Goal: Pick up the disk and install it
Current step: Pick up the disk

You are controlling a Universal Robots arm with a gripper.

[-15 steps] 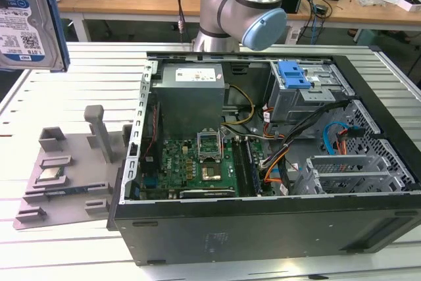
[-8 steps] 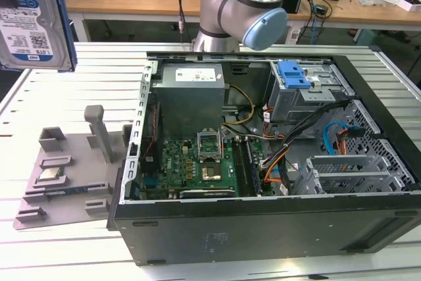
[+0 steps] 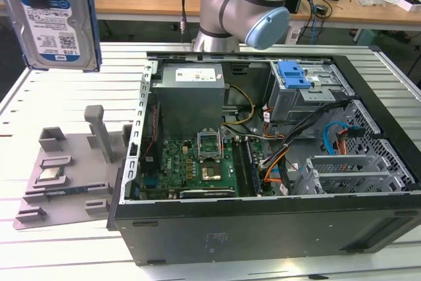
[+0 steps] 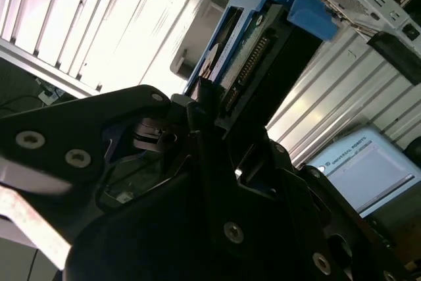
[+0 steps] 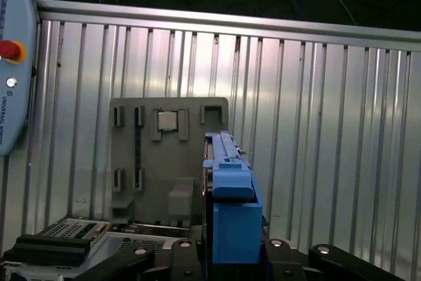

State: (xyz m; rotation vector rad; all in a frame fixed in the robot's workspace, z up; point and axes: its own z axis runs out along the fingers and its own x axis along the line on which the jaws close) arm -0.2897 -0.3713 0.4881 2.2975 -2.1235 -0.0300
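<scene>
White slatted table [image 3: 66,255], open black computer case [image 3: 263,235]. Gripper [image 4: 220,120] fingers clamped on silver hard-drive disk in blue plastic caddy [image 3: 52,21], aloft above grey plastic fixture tray [image 3: 72,162]. Pick done; install not yet. Silver metal drive cage [image 3: 316,100] sits well apart.

Silver disk [image 3: 51,21] with white-and-blue label, framed in bright blue caddy; held aloft, upright, label face showing, at the exterior view's far left.

Raised pincer [image 4: 212,106] tight on disk [image 3: 51,21]
</scene>
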